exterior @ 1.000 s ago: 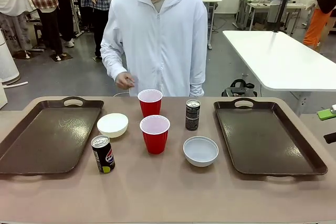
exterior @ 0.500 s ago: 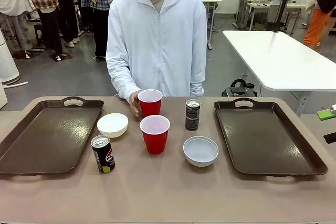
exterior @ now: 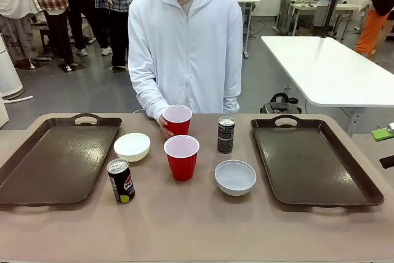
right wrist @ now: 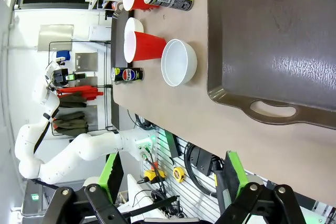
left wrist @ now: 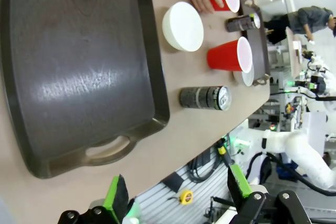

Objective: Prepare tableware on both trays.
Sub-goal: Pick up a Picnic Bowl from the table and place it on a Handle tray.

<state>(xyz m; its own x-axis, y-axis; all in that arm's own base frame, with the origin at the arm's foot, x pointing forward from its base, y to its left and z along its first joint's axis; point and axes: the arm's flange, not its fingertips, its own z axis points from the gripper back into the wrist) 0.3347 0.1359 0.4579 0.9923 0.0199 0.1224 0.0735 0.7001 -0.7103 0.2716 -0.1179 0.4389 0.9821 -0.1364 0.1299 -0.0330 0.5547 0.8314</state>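
Two dark brown trays lie flat, one at the left (exterior: pixel 55 158) and one at the right (exterior: pixel 314 161), both bare. Between them stand two red cups, far (exterior: pixel 177 120) and near (exterior: pixel 181 157), two white bowls (exterior: pixel 132 146) (exterior: pixel 235 177), a Pepsi can (exterior: pixel 121 180) and a dark can (exterior: pixel 226 135). The person's hand (exterior: pixel 164 126) holds the far cup. My left gripper (left wrist: pixel 177 192) is open, off the table's end beyond the left tray (left wrist: pixel 79 72). My right gripper (right wrist: pixel 171 177) is open too, off the table beside the right tray (right wrist: pixel 273 40).
The person in a white hoodie (exterior: pixel 188 47) stands at the far edge, behind the cups. A white table (exterior: pixel 326 72) stands at the back right. Bare tabletop (exterior: pixel 197 226) runs along the near edge.
The person's hand moved from the left onto the far red cup, which shifted slightly to the right. Both arms kept still.
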